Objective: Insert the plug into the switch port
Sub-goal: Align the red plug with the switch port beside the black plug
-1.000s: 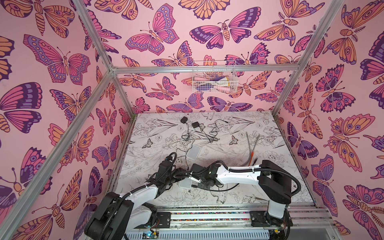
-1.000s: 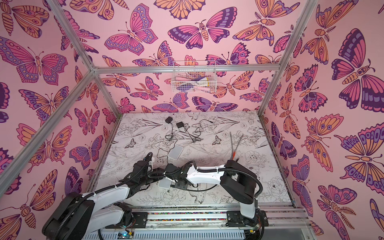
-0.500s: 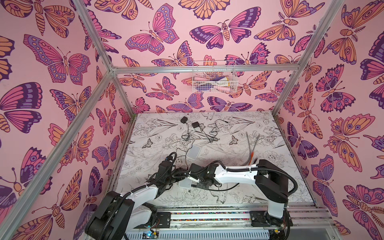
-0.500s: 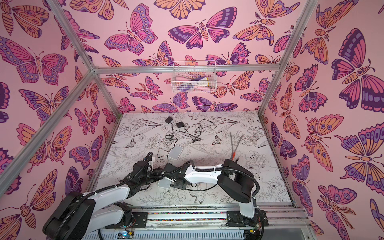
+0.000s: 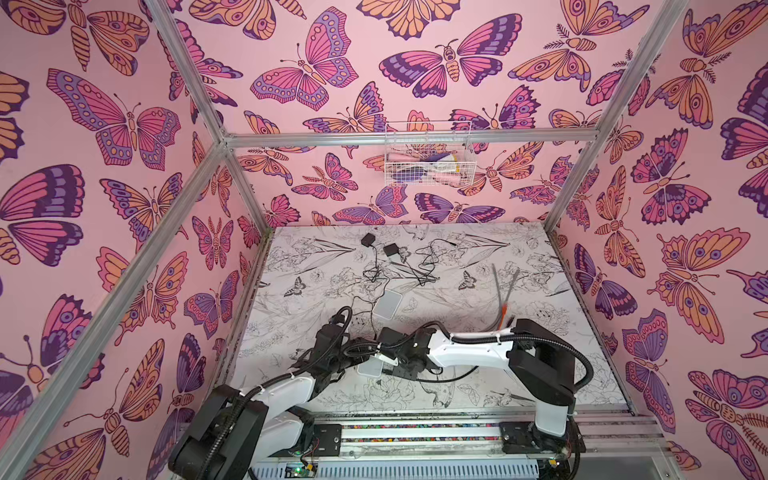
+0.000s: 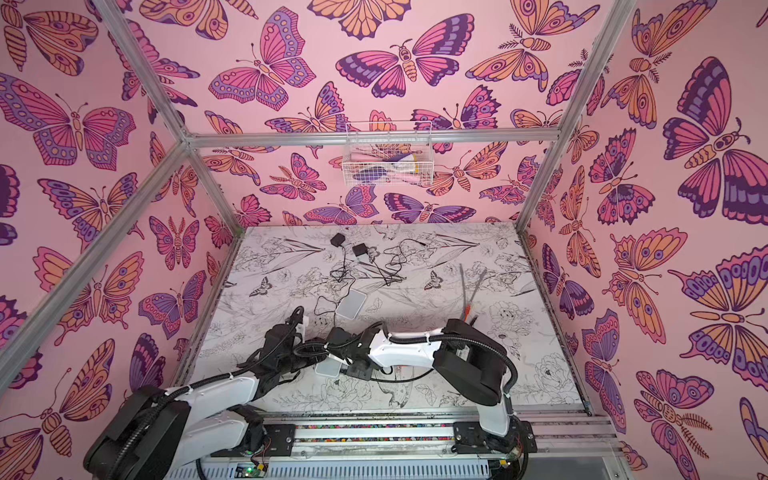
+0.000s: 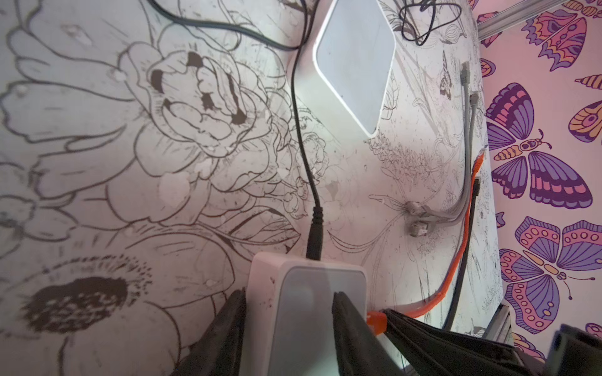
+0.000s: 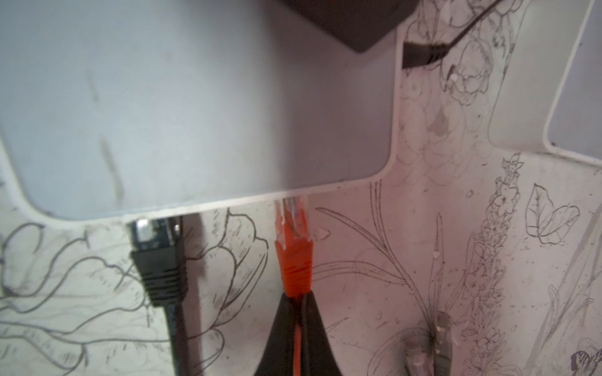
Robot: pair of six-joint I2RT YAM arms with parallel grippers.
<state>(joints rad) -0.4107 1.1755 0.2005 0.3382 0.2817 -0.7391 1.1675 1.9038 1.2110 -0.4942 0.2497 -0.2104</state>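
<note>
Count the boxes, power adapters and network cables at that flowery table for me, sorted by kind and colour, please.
White switch boxes: 2 (held switch box, free switch box)
Black power adapters with cords: 2
Grey network cables: 2
Orange network cable: 1
Black network cable: 1
Total: 8

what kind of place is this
Probably an enclosed robot test cell: aluminium frame holding butterfly-print walls, left arm and right arm mounted on a front rail, loose network cables on the table.
</note>
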